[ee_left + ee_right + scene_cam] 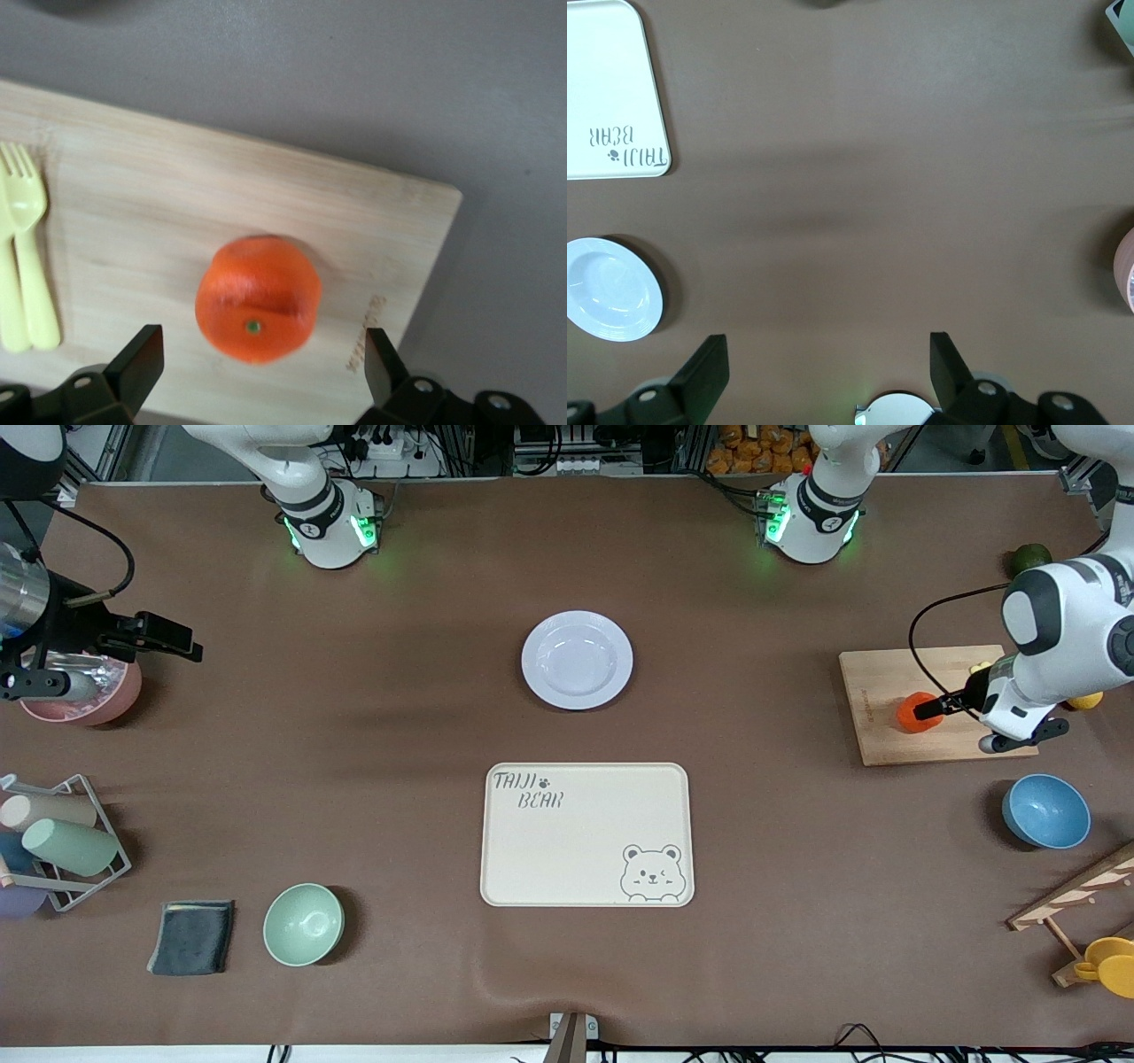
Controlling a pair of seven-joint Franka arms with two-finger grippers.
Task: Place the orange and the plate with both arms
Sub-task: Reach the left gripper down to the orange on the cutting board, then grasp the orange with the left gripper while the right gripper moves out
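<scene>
I've got the left gripper (257,359) over the cutting board (886,682), fingers spread wide, w/ the orange (258,298) sitting on the board btwn them, not touched by either finger. Yellow fork (27,257) lies on the same board, well apart from the orange. The plate (578,660) sits mid-table, nearer the arm bases than the bear tray (586,834). Right gripper (824,372) waits over bare table by the pink bowl (84,695), fingers apart, holding nothing.
</scene>
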